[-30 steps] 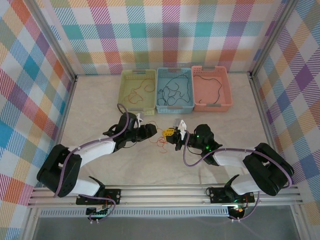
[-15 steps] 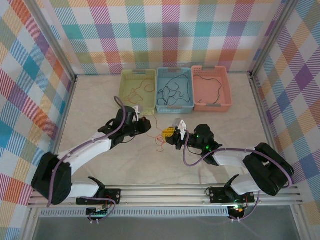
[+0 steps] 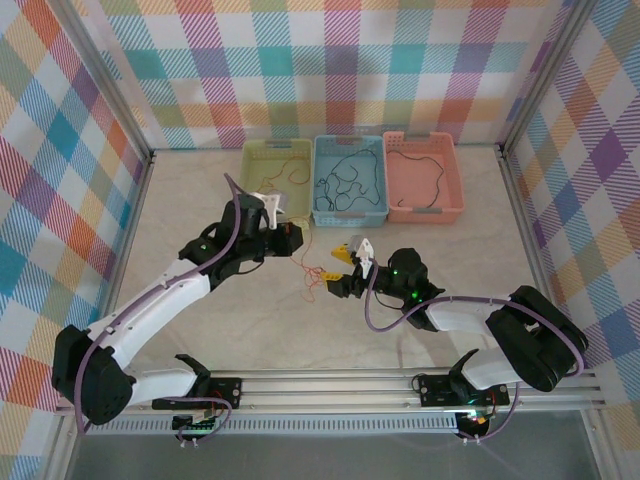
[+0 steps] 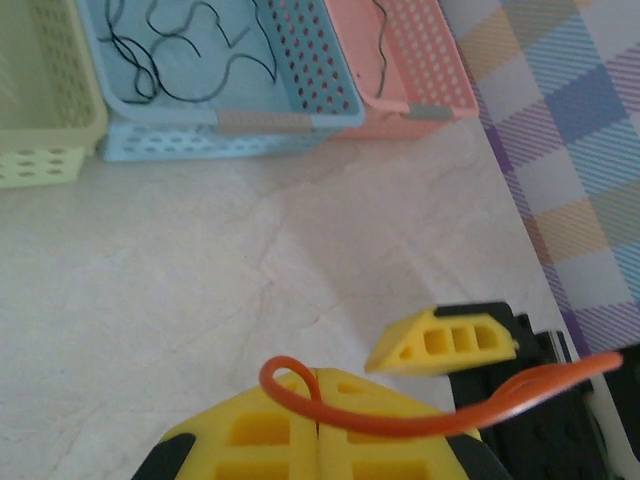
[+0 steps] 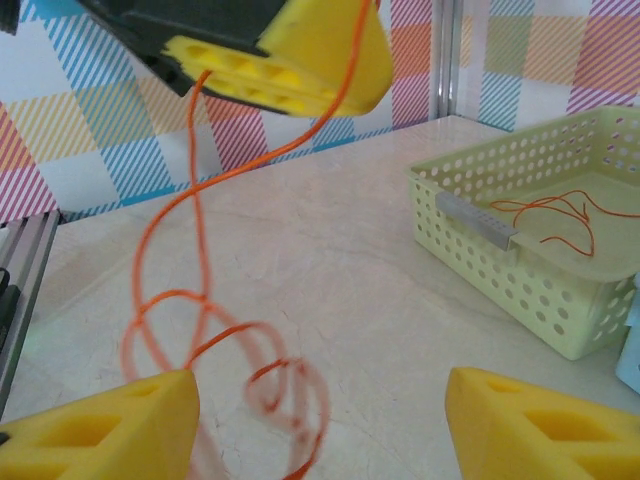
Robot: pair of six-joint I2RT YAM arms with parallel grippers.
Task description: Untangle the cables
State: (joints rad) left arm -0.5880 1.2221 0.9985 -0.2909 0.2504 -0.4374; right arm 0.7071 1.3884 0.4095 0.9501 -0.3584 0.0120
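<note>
Top external: my left gripper is pinched together on an orange-red cable, above the table.
The strand hangs from it to a coil dangling in the air beside my right gripper, whose fingers stand apart (right wrist view: blurred loops lie between them). More cables lie in the green basket, blue basket and pink basket beyond.
</note>
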